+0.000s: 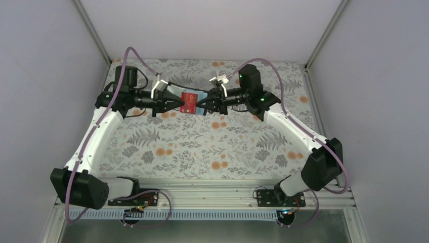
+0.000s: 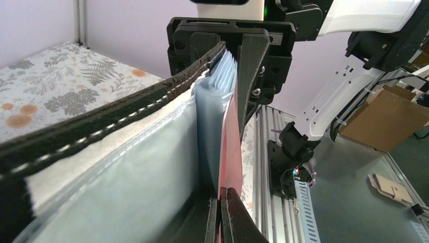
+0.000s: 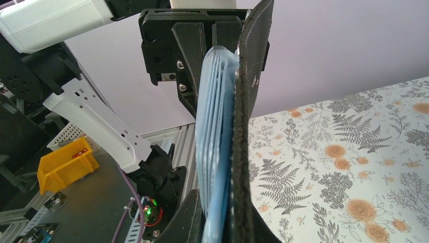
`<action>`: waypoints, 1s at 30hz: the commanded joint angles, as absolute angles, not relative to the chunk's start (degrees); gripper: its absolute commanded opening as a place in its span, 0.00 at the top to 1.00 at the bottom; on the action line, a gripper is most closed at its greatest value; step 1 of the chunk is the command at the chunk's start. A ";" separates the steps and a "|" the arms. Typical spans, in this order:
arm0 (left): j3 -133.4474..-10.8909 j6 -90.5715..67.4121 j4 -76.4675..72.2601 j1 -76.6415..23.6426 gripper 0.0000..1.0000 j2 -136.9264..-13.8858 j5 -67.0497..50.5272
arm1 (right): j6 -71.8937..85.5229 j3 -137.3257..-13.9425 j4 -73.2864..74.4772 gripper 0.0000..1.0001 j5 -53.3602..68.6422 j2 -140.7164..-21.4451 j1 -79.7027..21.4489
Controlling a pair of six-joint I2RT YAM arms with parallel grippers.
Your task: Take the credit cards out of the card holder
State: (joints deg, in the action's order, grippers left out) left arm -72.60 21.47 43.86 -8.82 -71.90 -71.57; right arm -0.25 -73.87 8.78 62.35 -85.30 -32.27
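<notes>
The card holder (image 1: pixel 173 91) hangs open in the air between both grippers above the far middle of the table. My left gripper (image 1: pixel 178 104) is shut on the edge of the red credit card (image 1: pixel 188 103). In the left wrist view its fingers (image 2: pixel 233 217) pinch the red card (image 2: pixel 230 152), which lies against the holder's clear sleeves (image 2: pixel 152 167) and beside the black cover (image 2: pixel 101 119). My right gripper (image 1: pixel 202 105) is shut on the holder's opposite end; in the right wrist view it (image 3: pixel 227 217) clamps the pale sleeves and the black cover (image 3: pixel 244 126). Teal and blue cards cannot be made out.
The floral table cover (image 1: pixel 212 147) spreads below, with grey walls on three sides. An aluminium rail (image 1: pixel 202 190) with both arm bases runs along the near edge. Off the table are a yellow bin (image 3: pixel 63 162) and a cardboard box (image 2: pixel 389 119).
</notes>
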 commanded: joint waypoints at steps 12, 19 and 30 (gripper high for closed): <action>-73.34 23.31 44.22 -6.24 0.98 -71.78 -71.20 | -1.79 -72.48 12.41 0.96 64.25 -82.89 -25.86; -73.36 22.22 43.66 -6.84 0.98 -72.34 -57.40 | 11.32 -74.36 12.23 0.96 48.91 -85.27 -20.24; -78.74 42.31 59.75 -14.64 0.98 -85.33 -22.84 | 15.38 -73.74 18.77 0.96 25.53 -81.73 -17.15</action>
State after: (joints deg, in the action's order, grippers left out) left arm -75.53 33.23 52.75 -13.72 -82.63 -36.86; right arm 14.31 -72.86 17.04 32.21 -84.60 -17.37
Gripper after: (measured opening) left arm 0.025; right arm 0.114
